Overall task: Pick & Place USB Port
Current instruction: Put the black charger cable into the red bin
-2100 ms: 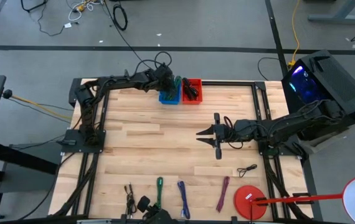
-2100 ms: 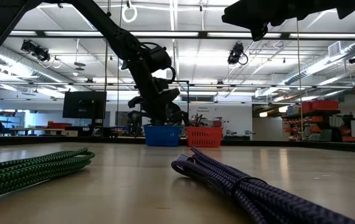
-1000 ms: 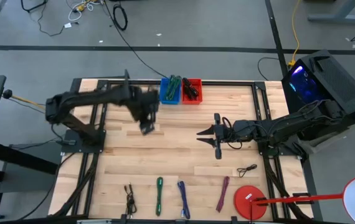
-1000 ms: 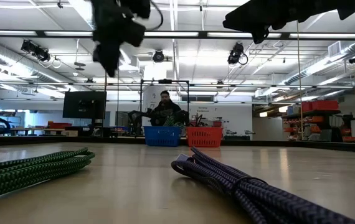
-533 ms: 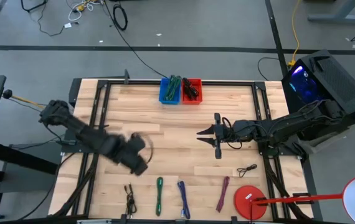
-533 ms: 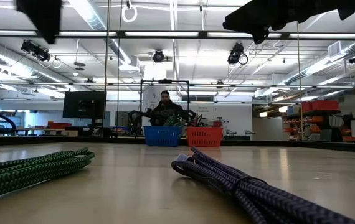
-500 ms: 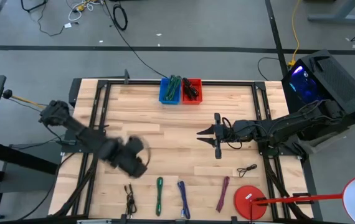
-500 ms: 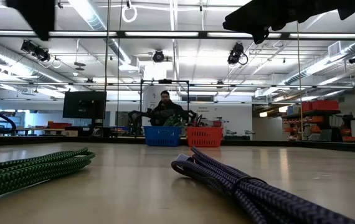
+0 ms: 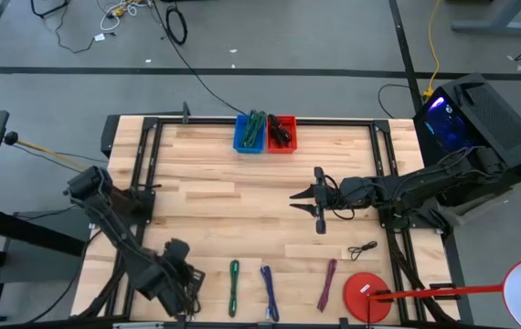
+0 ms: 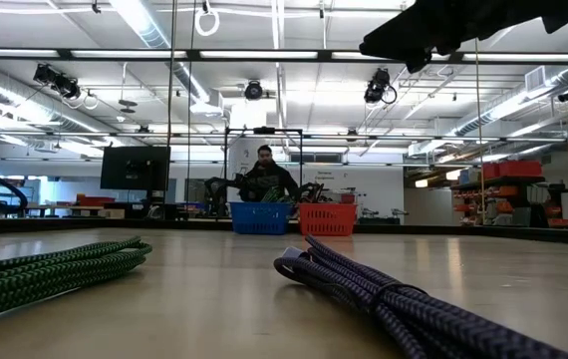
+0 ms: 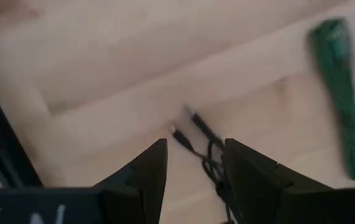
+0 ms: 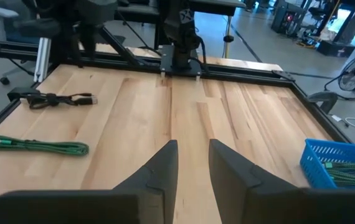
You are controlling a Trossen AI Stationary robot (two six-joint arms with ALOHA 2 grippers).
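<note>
While I'm watching from above, the left gripper (image 9: pixel 186 291) is hanging low over the desk's (image 9: pixel 242 206) near left corner, its fingers (image 11: pixel 149 171) spread narrowly right above the black cable (image 11: pixel 205 149), touching nothing. Just beside it, the green cable (image 9: pixel 233 279) is lying in a row with the blue cable (image 9: pixel 269 293) and the purple cable (image 9: pixel 327 285). I'm seeing the right gripper (image 9: pixel 304 196) hovering mid-desk, slightly parted and empty. At the far edge, the blue bin (image 9: pixel 249 134) and red bin (image 9: pixel 282 134) are sitting side by side, with cables in both.
</note>
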